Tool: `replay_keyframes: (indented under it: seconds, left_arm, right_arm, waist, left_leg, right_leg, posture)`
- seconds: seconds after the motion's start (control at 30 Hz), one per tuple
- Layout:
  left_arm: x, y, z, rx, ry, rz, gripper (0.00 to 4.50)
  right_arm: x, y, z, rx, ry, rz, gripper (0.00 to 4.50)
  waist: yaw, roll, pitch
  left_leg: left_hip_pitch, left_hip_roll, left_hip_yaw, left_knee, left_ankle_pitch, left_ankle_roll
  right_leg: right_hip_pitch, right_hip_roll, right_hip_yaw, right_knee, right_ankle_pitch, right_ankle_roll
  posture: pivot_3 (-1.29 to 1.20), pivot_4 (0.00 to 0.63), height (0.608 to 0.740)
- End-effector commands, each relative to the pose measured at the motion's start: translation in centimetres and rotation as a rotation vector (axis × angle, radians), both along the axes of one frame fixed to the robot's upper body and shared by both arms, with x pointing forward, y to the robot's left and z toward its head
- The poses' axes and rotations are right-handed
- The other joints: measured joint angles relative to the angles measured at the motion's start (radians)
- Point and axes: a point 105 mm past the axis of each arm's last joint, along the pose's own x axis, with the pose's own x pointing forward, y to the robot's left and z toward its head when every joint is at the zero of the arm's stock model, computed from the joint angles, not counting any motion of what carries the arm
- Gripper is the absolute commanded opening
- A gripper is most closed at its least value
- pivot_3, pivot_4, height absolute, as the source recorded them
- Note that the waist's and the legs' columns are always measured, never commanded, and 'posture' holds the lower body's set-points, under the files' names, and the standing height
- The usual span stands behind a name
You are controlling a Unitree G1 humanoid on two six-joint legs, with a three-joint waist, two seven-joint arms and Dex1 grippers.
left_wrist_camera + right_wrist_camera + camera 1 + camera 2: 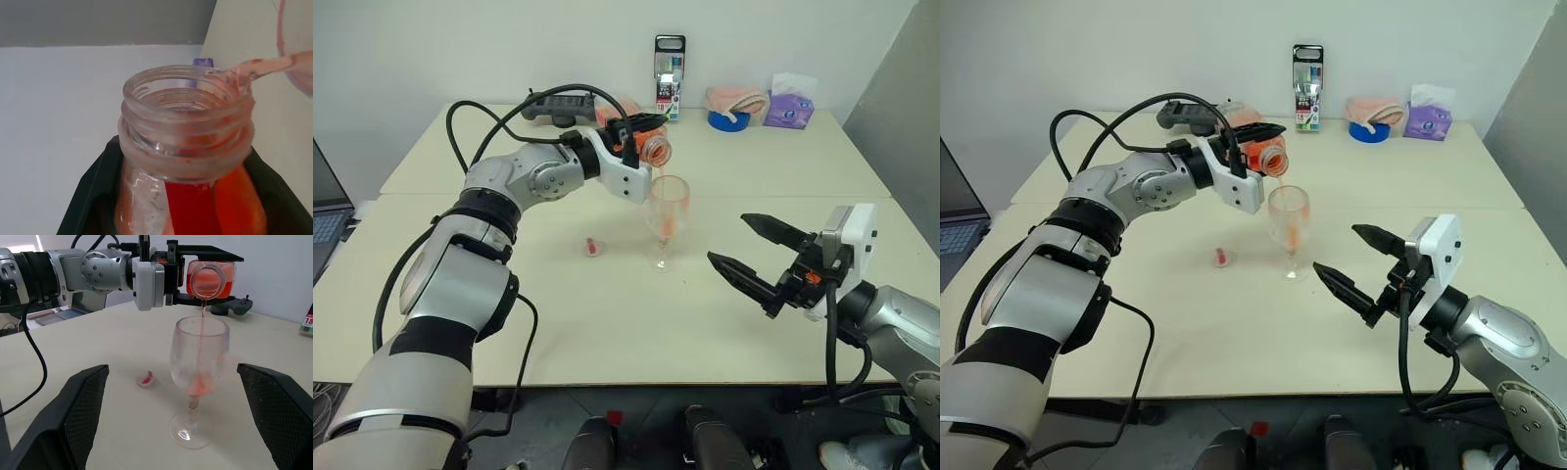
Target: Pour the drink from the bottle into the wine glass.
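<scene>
Nearest to me, my right gripper hangs low over the front of the table, its two black fingers spread wide with nothing between them, pointed toward the middle of the scene and well apart from everything. Past it stands the wine glass, upright on its round foot on the bare tabletop, and just beside it, on my left, lies the small pinkish cap, so the bottle is already opened. Above the glass my left gripper is clamped on the bottle, which I hold tipped over close to level with its open mouth just over the rim of the bowl. A thin orange stream of the drink runs from the mouth down into the glass, and only a small pool has gathered at the bottom of the bowl (barely more than a stain there, by my judgement). The bottle looks well filled with orange liquid, so I take the pour as only just under way: opening and lifting are done, most of the pouring is left, and after that the bottle would want setting down upright. Farther back, along the far edge of the table, stand a tall marker pack, a dark controller, a blue roll of tape and a purple tissue pack, all well clear of the pour.
</scene>
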Motion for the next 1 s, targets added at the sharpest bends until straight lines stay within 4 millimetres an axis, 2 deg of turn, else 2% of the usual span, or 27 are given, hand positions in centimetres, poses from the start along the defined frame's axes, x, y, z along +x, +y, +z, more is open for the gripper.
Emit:
replay_keyframes:
  seconds: [0.03, 1.0]
  left_arm:
    - [-0.36, -0.23, 2.58, -0.029, -0.074, -0.016, 2.15]
    - [-0.20, -0.29, 2.53, -0.012, -0.094, -0.006, 2.15]
  right_arm:
    - [-0.77, 0.60, 0.92, -0.003, -0.045, 0.036, 4.50]
    - [-0.63, 1.23, 1.21, -0.042, -0.058, 0.059, 4.50]
  waist:
    - [0.000, 0.000, 0.000]
    - [0.000, 0.000, 0.000]
  left_leg:
    - [0.000, 0.000, 0.000, 0.000, 0.000, 0.000]
    - [0.000, 0.000, 0.000, 0.000, 0.000, 0.000]
  right_leg:
    - [0.000, 0.000, 0.000, 0.000, 0.000, 0.000]
    - [0.000, 0.000, 0.000, 0.001, 0.000, 0.000]
  posture:
    - [0.00, 0.150, 0.740]
    - [0.00, 0.150, 0.740]
